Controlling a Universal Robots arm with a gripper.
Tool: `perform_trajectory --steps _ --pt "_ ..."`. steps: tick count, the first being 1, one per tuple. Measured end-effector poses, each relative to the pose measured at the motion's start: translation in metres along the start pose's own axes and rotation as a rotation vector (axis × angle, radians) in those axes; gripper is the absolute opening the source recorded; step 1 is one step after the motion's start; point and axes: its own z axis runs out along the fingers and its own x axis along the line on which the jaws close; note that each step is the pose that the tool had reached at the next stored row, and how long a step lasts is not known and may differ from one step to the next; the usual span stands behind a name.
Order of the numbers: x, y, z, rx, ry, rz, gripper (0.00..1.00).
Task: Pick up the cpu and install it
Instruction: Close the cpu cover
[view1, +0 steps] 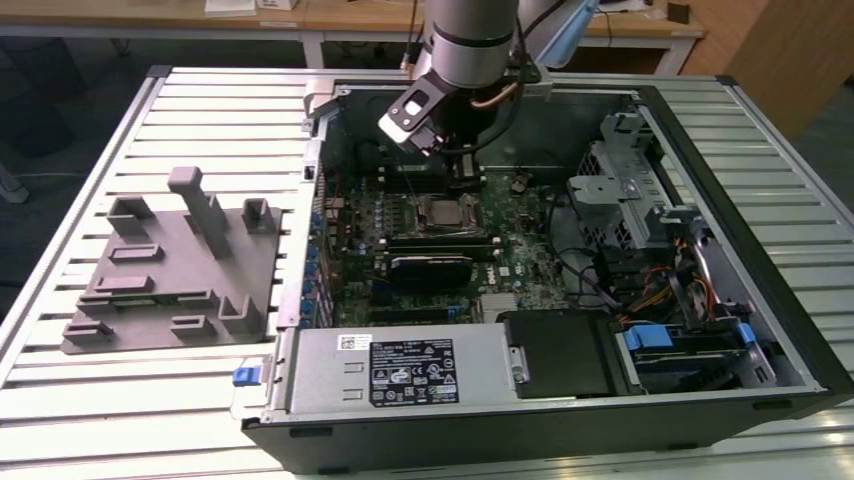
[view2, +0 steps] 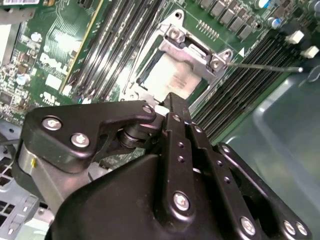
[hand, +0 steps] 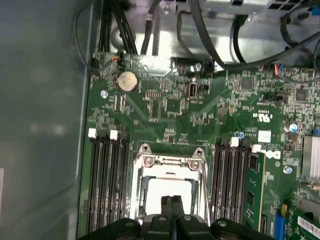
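The cpu (view1: 443, 210) is a pale silvery square lying flat in the motherboard socket, inside its metal frame (hand: 145, 162). Both wrist views show it too, the cpu (hand: 167, 186) just beyond the fingertips and the cpu (view2: 172, 77) past the black finger links. My gripper (view1: 463, 184) hangs right over the socket's far side, inside the open computer case. Its two black fingers are pressed together with nothing between them, as the gripper (hand: 172, 201) and the gripper (view2: 170, 99) show. Whether the tips touch the chip I cannot tell.
A big grey plastic fixture block (view1: 174, 270) lies on the slatted table at the exterior view's left. Inside the case (view1: 787, 330) are the power supply (view1: 400, 370), a drive cage (view1: 627, 190) with cables, and memory slots (hand: 107, 185) on both sides of the socket. A thin lever wire (view2: 265, 65) juts out beside the socket.
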Motion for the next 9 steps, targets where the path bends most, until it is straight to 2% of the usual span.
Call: perform_trajectory --steps 5,9 --pt "-0.0002 -0.0030 0.0084 0.0086 0.0006 0.000 0.11" --pt "0.0003 -0.0133 0.0139 0.0102 0.0005 0.000 0.11"
